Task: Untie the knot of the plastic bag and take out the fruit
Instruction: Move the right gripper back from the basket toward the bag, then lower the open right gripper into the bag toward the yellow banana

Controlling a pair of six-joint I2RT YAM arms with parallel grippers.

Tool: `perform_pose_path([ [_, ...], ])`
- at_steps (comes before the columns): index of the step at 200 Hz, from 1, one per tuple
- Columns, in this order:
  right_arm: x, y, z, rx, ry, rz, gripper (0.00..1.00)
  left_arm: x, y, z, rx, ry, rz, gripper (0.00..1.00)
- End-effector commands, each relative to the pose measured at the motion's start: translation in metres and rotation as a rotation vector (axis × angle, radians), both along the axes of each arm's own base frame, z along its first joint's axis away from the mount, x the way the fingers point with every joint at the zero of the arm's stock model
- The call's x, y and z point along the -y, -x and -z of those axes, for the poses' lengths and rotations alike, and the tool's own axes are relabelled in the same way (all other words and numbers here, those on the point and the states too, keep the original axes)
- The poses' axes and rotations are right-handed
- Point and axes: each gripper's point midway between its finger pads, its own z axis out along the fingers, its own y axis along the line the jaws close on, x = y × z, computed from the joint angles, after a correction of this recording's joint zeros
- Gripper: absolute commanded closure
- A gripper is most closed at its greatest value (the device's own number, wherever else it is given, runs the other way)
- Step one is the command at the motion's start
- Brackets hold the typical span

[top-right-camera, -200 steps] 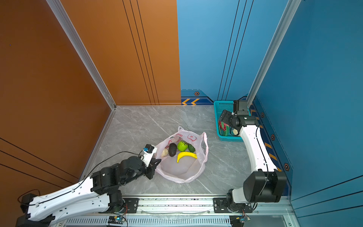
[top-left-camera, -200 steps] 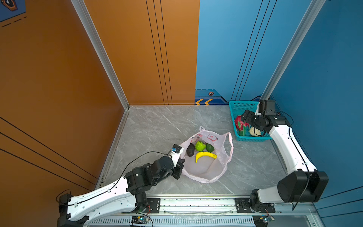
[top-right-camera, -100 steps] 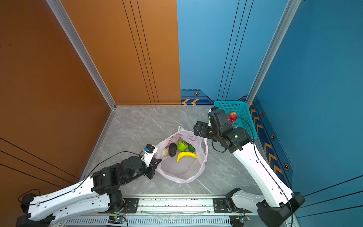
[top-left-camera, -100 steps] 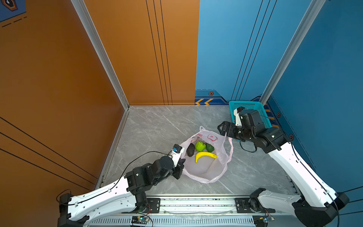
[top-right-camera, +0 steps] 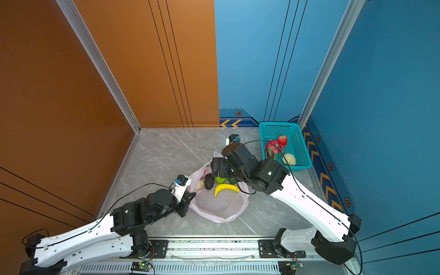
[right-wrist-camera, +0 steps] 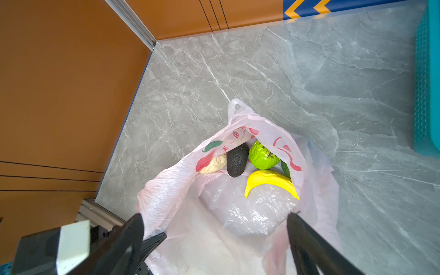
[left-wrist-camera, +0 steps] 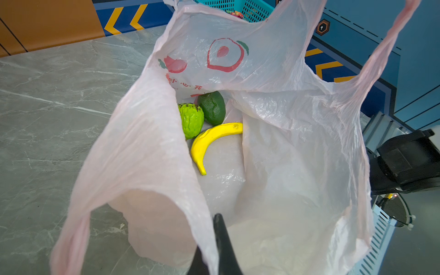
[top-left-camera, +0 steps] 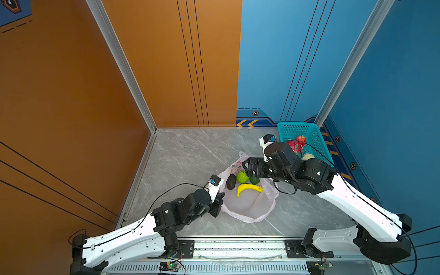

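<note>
The pink plastic bag (top-left-camera: 250, 207) lies open on the marble floor, its loop handles apart; no knot shows. Inside it are fruit: a yellow banana (top-left-camera: 250, 189), a green bumpy fruit (right-wrist-camera: 262, 156), a dark avocado (right-wrist-camera: 237, 163), a green avocado (left-wrist-camera: 212, 108) and a cream lumpy piece (top-right-camera: 200, 185). My left gripper (left-wrist-camera: 209, 238) is shut on the bag's near rim and holds it up. Above the bag's far side, over the fruit, hovers my right gripper (right-wrist-camera: 215, 217), open and empty.
A teal basket (top-left-camera: 316, 140) stands in the far right corner holding a dragon fruit (top-right-camera: 272, 147), a red apple (top-right-camera: 282, 140) and a cream fruit (top-right-camera: 289, 159). Orange and blue walls enclose the floor. A metal rail (top-left-camera: 238, 247) runs along the near edge.
My right arm has swung from the basket leftward to above the bag, its gripper open and empty. The left gripper has kept its hold on the rim.
</note>
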Motion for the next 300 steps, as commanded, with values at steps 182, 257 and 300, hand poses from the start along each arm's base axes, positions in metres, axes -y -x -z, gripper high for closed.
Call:
perform_pose_path([
  [182,-0.024,0.027,0.166,-0.242,0.243,-0.046,0.09,0.009,0.02,0.008,-0.041,0.029,0.063,1.0],
  [257,-0.025,0.029,0.247,-0.361,0.17,0.128,0.14,0.007,0.034,0.027,-0.073,-0.013,0.073,1.0],
  [300,-0.033,0.008,0.254,-0.361,0.115,0.289,0.19,0.011,0.032,0.03,-0.063,-0.027,0.072,1.0],
])
